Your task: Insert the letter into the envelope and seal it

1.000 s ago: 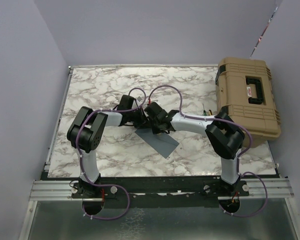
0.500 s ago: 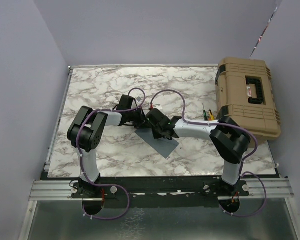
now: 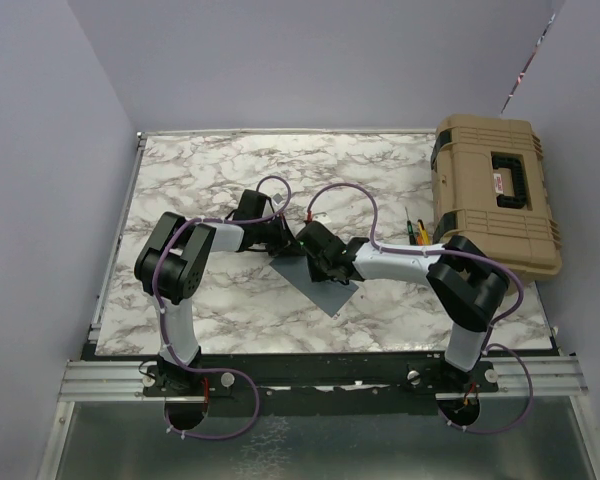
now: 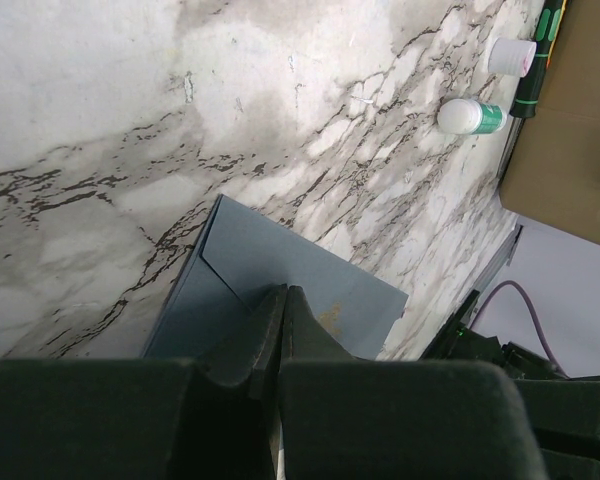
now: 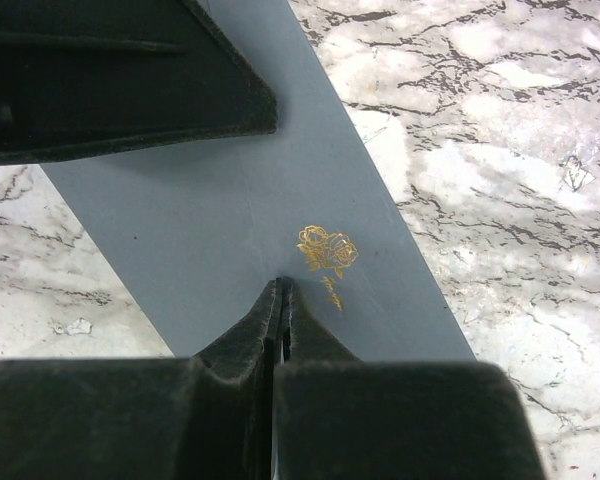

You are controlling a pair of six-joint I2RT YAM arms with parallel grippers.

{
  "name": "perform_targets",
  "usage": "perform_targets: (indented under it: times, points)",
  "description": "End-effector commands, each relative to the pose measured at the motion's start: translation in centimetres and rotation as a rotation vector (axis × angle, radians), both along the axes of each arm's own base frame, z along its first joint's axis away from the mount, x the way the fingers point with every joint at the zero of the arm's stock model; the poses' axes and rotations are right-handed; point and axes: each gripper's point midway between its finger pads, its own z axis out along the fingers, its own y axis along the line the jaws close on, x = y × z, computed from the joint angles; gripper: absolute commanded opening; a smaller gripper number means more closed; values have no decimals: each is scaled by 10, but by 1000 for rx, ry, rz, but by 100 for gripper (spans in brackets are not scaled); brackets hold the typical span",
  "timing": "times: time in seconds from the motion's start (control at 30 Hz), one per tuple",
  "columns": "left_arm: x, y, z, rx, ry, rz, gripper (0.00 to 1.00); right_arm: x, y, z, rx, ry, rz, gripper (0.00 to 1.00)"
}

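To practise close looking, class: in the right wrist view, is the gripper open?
No, the right gripper is shut, its tips meeting on the envelope beside a gold emblem.

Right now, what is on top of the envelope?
Left end effector and right end effector, both shut, touch the envelope near its gold rose. No letter shows; its inside is hidden.

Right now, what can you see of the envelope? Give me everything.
The envelope is flat slate blue-grey paper. It lies diagonally on the marble table with one corner toward the arm bases. A small gold rose emblem is printed on its upper face. A flap crease shows, and the flap looks folded down. The left gripper and right gripper are both shut, and their tips appear to rest on its surface.
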Motion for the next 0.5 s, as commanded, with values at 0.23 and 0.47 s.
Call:
perform_targets:
  times: [0.23,0.47]
  points:
    - [-37,38,-68,219,173,36,0,-53,-78,-50,-314,187,-33,0]
    - [-36,37,-69,219,172,34,0,-54,-94,-46,-315,182,-76,0]
